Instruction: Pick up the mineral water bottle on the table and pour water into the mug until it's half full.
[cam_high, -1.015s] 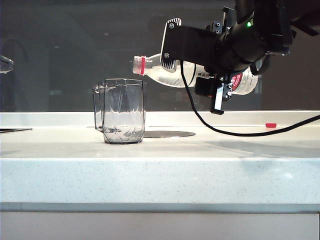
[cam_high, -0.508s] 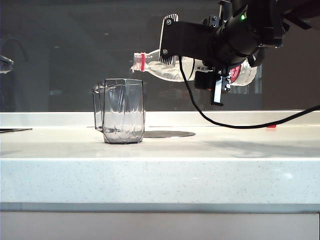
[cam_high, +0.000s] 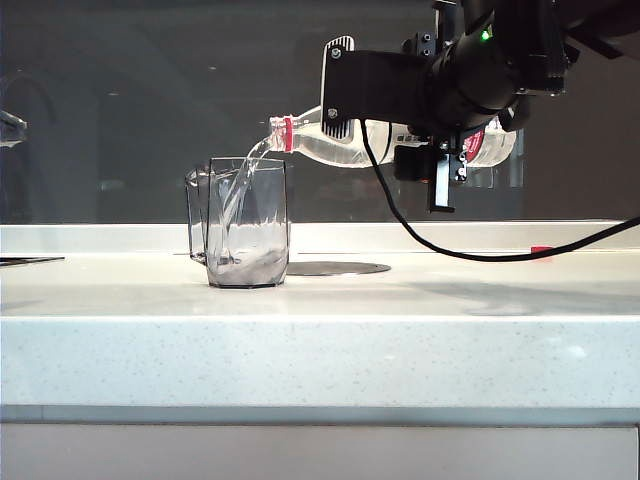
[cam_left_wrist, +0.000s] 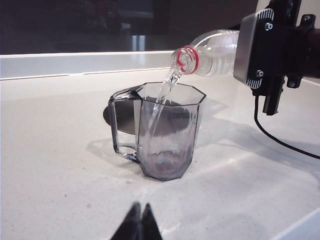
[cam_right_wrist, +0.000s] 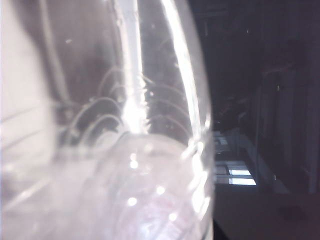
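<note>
The mineral water bottle (cam_high: 308, 143) lies nearly level in the air, its red-ringed mouth just above the mug's rim. My right gripper (cam_high: 407, 134) is shut on the bottle's body. A thin stream of water (cam_high: 240, 185) falls from the mouth into the clear faceted mug (cam_high: 247, 222), which stands upright on the white table (cam_high: 320, 350) with a little water pooled at its bottom. The left wrist view shows the same mug (cam_left_wrist: 167, 135), bottle (cam_left_wrist: 212, 50) and stream (cam_left_wrist: 162, 95). My left gripper (cam_left_wrist: 140, 212) is shut and empty, low over the table short of the mug. The bottle (cam_right_wrist: 125, 150) fills the right wrist view.
A dark round disc (cam_high: 335, 268) lies flat on the table just behind the mug. A small red cap (cam_high: 542, 250) sits at the back right. My right arm's black cable (cam_high: 480, 255) sags to the table. A raised ledge (cam_high: 100, 238) runs along the back.
The bottle rose slightly, then its mouth dipped toward the mug. Water now streams out and gathers in the mug's bottom, where none flowed before. The mug has not moved.
</note>
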